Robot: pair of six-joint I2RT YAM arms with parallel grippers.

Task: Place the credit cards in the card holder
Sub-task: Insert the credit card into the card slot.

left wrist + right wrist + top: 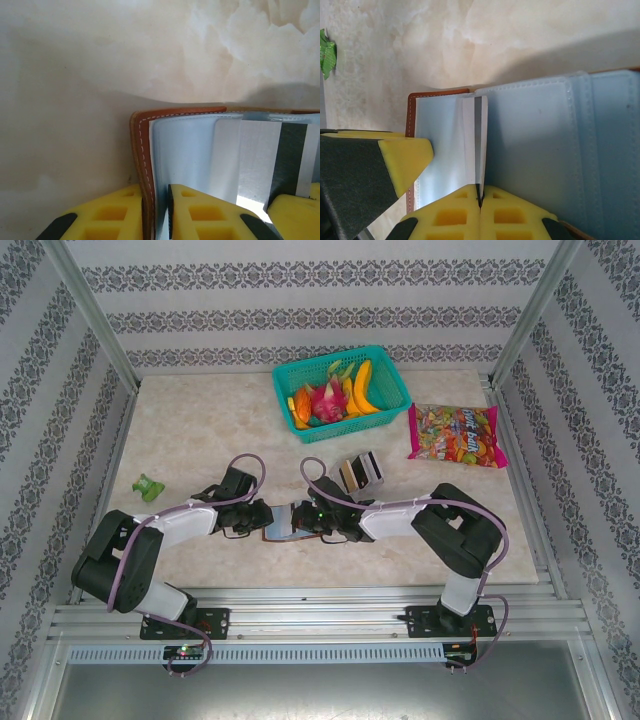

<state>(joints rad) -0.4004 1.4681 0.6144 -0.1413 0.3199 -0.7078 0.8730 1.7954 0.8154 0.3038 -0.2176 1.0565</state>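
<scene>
card holder [283, 523] lies open on the pale table [200, 430], between the two arms. left gripper [154, 200] is part open around its brown edge. right gripper [480, 197] is squeezed tight on a thin card [476, 140], which stands on its edge against the grey-blue inside. more cards [358, 475] lie near, toward the green basket [340, 390].
</scene>
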